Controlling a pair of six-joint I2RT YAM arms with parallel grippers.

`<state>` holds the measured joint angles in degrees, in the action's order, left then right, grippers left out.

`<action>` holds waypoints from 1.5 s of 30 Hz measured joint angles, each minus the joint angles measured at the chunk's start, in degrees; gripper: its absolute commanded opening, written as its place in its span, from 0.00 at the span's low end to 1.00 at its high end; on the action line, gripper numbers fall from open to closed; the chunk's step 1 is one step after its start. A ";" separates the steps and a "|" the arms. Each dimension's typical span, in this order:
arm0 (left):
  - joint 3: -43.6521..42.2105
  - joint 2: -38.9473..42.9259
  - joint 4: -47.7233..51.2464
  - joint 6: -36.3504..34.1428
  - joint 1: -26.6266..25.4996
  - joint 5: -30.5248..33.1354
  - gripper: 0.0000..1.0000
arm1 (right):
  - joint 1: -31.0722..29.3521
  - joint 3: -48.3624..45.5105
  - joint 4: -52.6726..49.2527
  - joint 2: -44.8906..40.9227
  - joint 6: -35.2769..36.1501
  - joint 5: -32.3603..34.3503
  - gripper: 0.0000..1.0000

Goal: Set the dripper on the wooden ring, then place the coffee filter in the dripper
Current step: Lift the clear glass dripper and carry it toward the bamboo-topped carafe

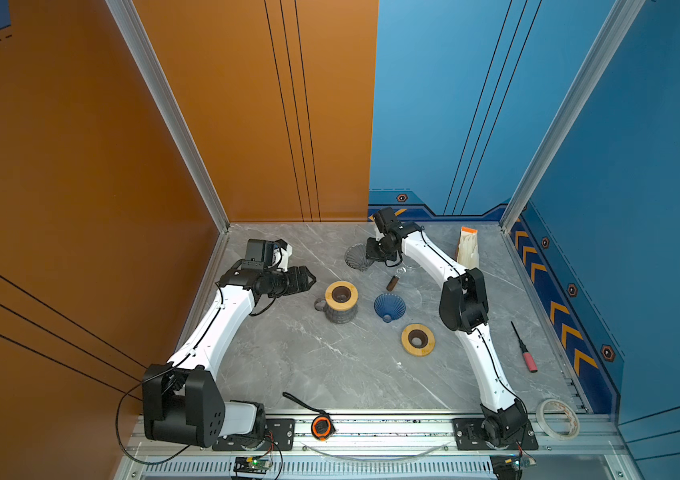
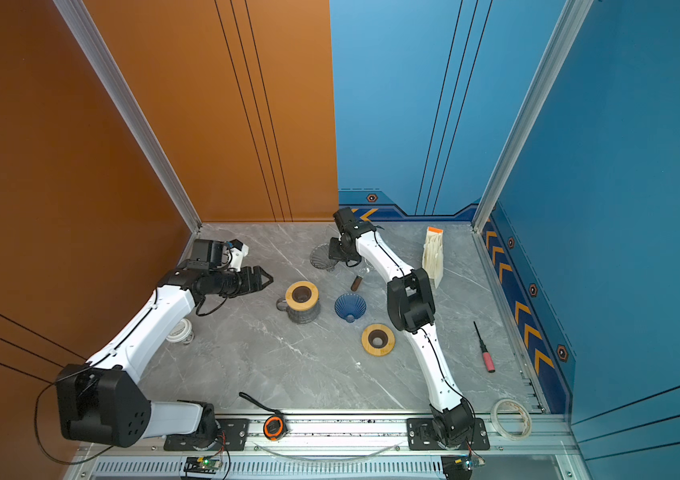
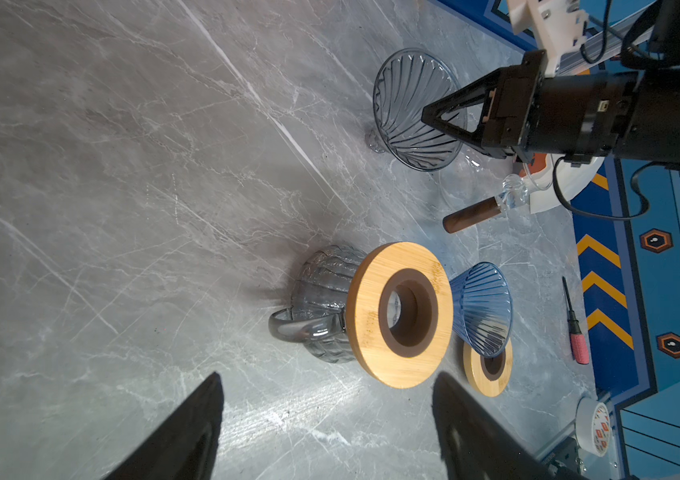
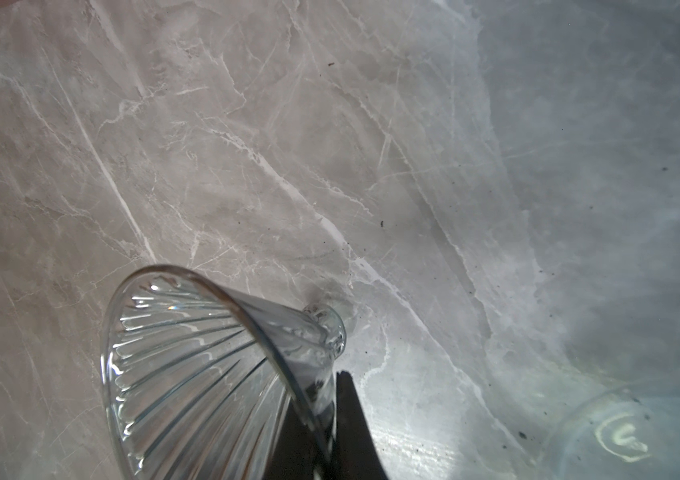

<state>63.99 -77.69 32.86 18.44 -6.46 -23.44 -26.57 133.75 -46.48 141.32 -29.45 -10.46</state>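
Note:
My right gripper is shut on the wall of a clear grey ribbed glass dripper, which it holds tilted in the air over the back of the table. A blue ribbed dripper lies mid-table. Cream coffee filters stand in a holder with an orange top at the back right, beyond the right arm. My left gripper is open and empty, just left of a grey mug topped with a bamboo ring.
A second bamboo ring lies near the blue dripper. A wooden-handled glass piece lies by the right forearm. A red-handled screwdriver, tape roll and tape measure sit near the edges. A white cup shows under the left arm.

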 measured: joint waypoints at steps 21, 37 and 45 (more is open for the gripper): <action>0.39 1.25 0.00 1.05 -1.51 -0.83 0.79 | -2.16 -13.20 1.49 -19.21 0.04 -2.16 0.03; -2.82 11.13 1.20 3.69 -2.67 -1.64 0.80 | -6.71 -26.84 1.55 -34.75 0.26 -4.37 0.03; -6.45 16.94 2.58 4.59 -3.04 -1.64 0.84 | -10.05 -30.08 1.57 -35.36 0.20 -4.37 0.03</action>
<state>57.54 -60.75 35.44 23.03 -9.50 -25.08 -36.62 103.68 -44.91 105.95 -29.26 -14.83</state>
